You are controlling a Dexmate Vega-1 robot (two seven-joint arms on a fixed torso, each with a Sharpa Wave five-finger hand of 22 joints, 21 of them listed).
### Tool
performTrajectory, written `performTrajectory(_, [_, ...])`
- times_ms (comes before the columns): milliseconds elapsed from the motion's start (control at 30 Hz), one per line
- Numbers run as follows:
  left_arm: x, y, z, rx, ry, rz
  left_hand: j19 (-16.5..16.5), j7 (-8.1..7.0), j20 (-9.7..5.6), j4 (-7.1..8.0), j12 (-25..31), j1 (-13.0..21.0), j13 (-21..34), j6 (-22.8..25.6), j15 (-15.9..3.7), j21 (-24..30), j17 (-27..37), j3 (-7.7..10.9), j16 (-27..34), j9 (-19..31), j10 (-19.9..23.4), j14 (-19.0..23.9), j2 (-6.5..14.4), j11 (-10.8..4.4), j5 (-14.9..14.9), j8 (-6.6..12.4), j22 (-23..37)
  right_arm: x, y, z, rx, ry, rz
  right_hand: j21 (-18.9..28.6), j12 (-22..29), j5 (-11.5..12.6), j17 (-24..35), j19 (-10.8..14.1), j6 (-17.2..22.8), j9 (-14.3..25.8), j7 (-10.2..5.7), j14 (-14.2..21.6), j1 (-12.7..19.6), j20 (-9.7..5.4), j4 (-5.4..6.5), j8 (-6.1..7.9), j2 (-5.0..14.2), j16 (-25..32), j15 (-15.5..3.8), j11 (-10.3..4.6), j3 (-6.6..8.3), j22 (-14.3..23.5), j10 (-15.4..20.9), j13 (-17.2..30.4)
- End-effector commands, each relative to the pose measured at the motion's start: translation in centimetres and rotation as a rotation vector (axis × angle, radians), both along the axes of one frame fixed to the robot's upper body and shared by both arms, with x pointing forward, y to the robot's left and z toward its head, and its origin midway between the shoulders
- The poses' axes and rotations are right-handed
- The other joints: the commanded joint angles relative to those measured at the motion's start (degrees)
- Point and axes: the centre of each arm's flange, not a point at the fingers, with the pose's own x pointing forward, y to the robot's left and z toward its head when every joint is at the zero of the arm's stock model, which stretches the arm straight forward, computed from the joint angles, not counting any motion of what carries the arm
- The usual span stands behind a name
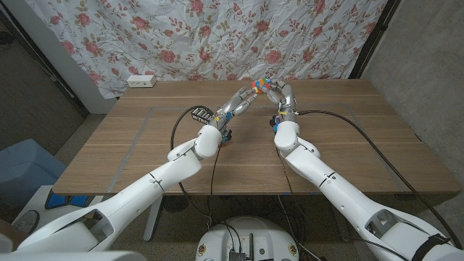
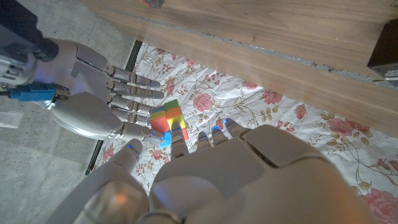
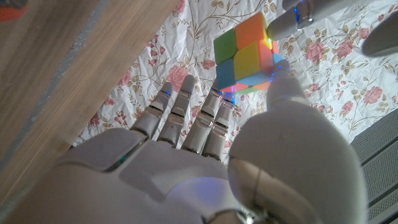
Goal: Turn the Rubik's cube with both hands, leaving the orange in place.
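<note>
- From my seat I look down on the wooden surface (image 1: 341, 138), which spans the head view, with a flowered curtain (image 1: 217, 36) hanging behind its far edge.
- My left arm (image 1: 167, 170) comes in from 7 o'clock and my right arm (image 1: 326, 177) from 5 o'clock; they converge toward 12 o'clock, near the far edge of the surface.
- A white power strip (image 1: 141, 80) lies at the far edge of the surface, at about 10 o'clock from the meeting hands.
- A small black box (image 1: 202, 114) sits on the surface just beside my left forearm, with the arm's cable running past it.
- My left hand (image 1: 243, 101) is raised above the surface with its fingers reaching up to the cube; in the left wrist view its fingers stay spread near the cube rather than gripping it.
- My right hand (image 1: 281, 96) meets it from the opposite side; in the right wrist view the thumb (image 3: 283, 87) presses against the cube's edge, while the other fingers (image 3: 186, 115) stretch toward it below, and I cannot tell whether they touch.
- The Rubik's cube (image 1: 259, 85) is in the air between both hands, above the far middle of the surface, showing orange, green, yellow and blue tiles.
</note>
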Motion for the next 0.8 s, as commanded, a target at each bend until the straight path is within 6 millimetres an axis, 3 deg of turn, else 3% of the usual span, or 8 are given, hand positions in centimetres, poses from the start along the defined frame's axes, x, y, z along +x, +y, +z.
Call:
performTrajectory(33, [0.11, -0.08, -0.31, -0.009, 0.005, -0.007, -0.3, 0.25, 0.55, -0.19, 0.1, 0.2, 0.1, 0.1, -0.18, 0.4, 0.2, 0.48, 0.0, 0.0, -0.2, -5.5, 6.3, 0.46, -0.1, 0.12, 0.0, -0.03, 0.45, -0.31, 0.022, 0.000, -0.001, 0.2, 0.2, 0.3, 0.1, 0.3, 3.2, 0.3, -2.85, 0.2, 3.8, -0.05, -0.23, 0.41, 3.85, 0.2, -8.14, -1.13, -0.06, 0.1, 1.4, 0.3])
performTrajectory(800, [0.27, -0.13, -0.92, -0.014, 0.020, -0.010, -0.3, 0.32, 0.49, -0.20, 0.1, 0.2, 0.1, 0.3, -0.24, 0.4, 0.2, 0.64, 0.0, 0.0, -0.2, -5.5, 6.3, 0.50, -0.2, 0.11, 0.0, 0.07, 0.53, -0.13, 0.039, -0.009, 0.000, 0.2, 0.1, 0.3, 0.1, 0.2, 3.2, 0.4, -2.88, 0.2, 3.7, -0.05, -0.16, 0.42, 3.96, 0.2, -8.02, -1.10, -0.18, 0.2, 1.3, 0.2])
